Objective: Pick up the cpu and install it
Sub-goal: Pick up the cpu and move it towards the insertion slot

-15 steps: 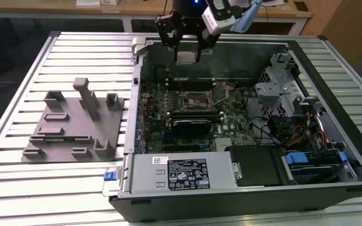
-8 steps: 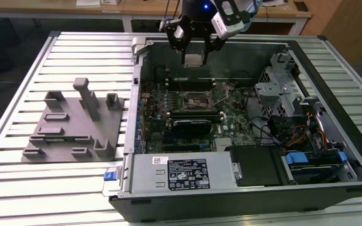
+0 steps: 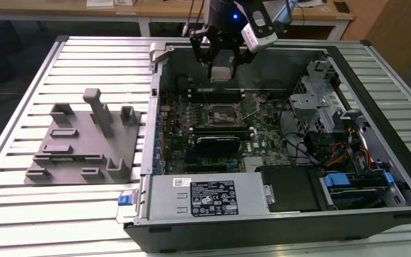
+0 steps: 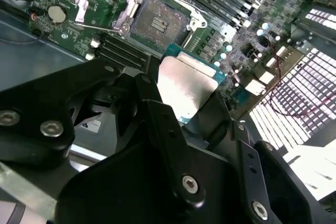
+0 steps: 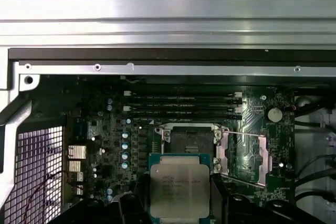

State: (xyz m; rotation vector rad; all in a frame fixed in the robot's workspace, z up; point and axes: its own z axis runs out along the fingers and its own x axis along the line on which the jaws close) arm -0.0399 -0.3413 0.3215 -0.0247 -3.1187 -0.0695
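End effector (image 3: 221, 68) clamped on the cpu (image 5: 180, 187), held flat; the open socket (image 5: 189, 141) lies below, seemingly slightly nearward.

— What does everything stand on?
— A table (image 3: 55, 214) of ribbed, silvery metal slats that run across the exterior view. In the first wrist view the same slats catch bright, even light.
— And behind it?
— A wooden desk (image 3: 155, 10) with a pale brown top and white legs (image 3: 143, 25). A few white items (image 3: 100, 3) lie on it. At the exterior view's right stands a brown wooden panel (image 3: 398, 27).
— What about the floor (image 3: 6, 64)?
— Dark and shadowed, seen past the table's edge at the exterior view's left.
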